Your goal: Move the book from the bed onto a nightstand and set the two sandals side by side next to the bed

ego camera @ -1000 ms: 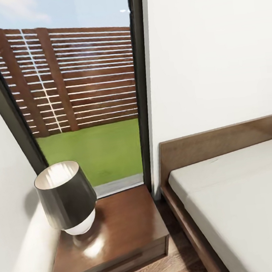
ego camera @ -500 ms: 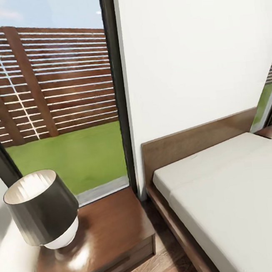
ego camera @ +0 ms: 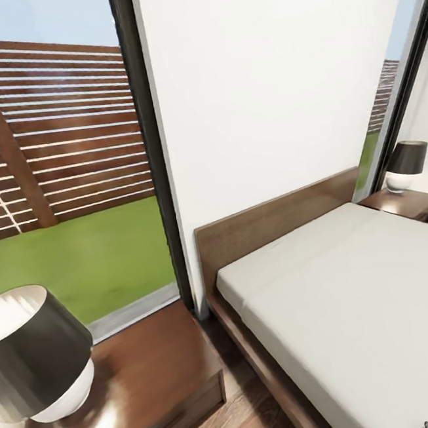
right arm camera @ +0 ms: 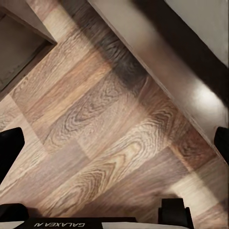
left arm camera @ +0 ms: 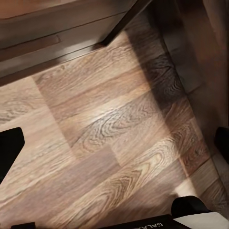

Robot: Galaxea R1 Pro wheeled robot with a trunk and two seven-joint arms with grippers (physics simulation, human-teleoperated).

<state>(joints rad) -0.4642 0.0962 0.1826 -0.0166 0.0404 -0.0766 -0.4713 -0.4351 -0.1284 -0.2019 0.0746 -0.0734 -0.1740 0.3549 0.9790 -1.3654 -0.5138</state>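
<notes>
Bed (ego camera: 354, 291): low platform, plain pale grey mattress, dark wood frame + headboard against white wall.
L gripper (left arm camera: 114, 143): black fingers wide apart – nothing between, over wood-plank floor (left arm camera: 109, 138).
R gripper (right arm camera: 114, 143): fingers spread too, above grainy planks beside the bed frame.
Nightstand (ego camera: 158, 371): glossy reddish-brown, just left of bed; lamp (ego camera: 34, 355) w/ dark shade, white base.
Far nightstand (ego camera: 404, 204): at the bed's other side, small lamp on top.
</notes>
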